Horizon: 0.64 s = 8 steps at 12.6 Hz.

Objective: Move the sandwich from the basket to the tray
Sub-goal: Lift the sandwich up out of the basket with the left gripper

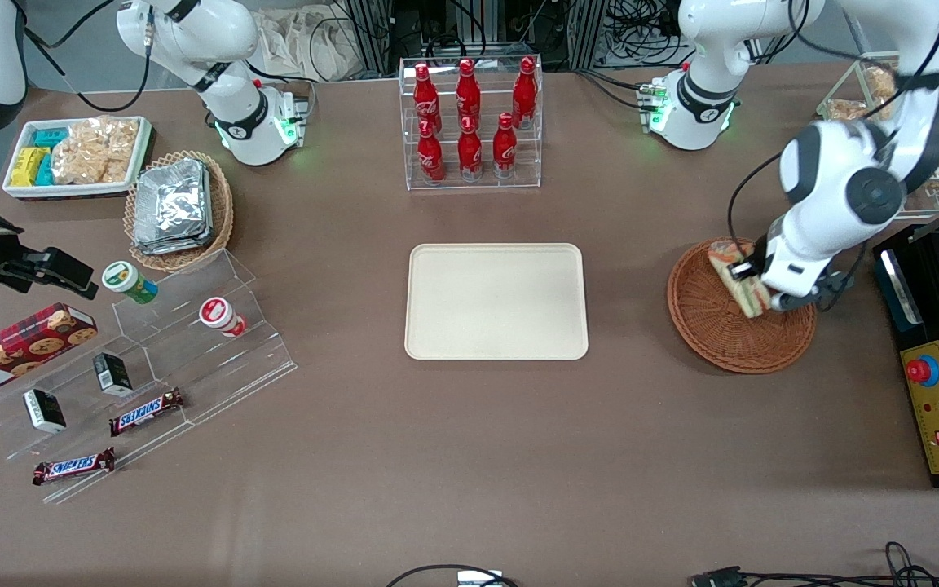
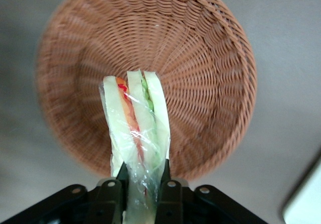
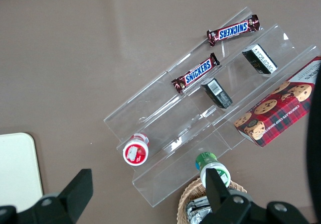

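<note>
**Grasp step: gripper closing on sandwich, over basket**

Brown desk (image 1: 469,456), cluttered along its edges; centre holds the tray (image 1: 496,301), nothing on it.

Status
- Gripper (image 1: 751,281) sits over the basket (image 1: 714,330), which lies toward the working arm's end of the desk.
- Fingers (image 2: 111,196) closing on the sandwich (image 2: 136,123) at one end; the wedge sticks out from the jaws, bread slices edge-on, wrap bunched at the grip.
- Wrist view shows the basket floor bare beside the sandwich. Judged: pick under way, transfer pending.

Procedure (recommended)
1. Keep grip force const. Bread is soft and the wrap is slick; squeezing harder will crush it, easing off may let it slide.
2. Raise until the low end clears the basket rim w/ margin, then translate toward the tray.
3. Move slowly, no wrist spin. Load overhangs the jaws and could pivot.
4. Stop over tray centre, not the rim.
5. Lower until the sandwich touches the tray surface, then release. Don't drop from height.

Risk: wrap slipping between the pads mid-transit.
</note>
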Motion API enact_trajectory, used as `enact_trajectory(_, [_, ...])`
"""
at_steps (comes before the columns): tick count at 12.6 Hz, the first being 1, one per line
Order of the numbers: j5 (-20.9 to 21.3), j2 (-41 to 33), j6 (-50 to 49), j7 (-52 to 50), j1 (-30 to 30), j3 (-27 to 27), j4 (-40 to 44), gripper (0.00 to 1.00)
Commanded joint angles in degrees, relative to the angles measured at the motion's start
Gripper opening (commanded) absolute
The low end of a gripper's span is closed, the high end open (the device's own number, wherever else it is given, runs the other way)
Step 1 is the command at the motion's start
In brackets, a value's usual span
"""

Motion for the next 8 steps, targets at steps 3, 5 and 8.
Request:
enact_trajectory(3, [-0.79,-0.45,-28.04,6.5,0.4,-0.05,23.88,0.0])
enact_trajectory(5, [-1.84,1.82,-33.43,7.06,-0.29,-0.74,31.71,0.0])
enact_trajectory(8, [-5.37,9.28,-33.53,-8.97,-3.71,-9.06,41.47,0.0])
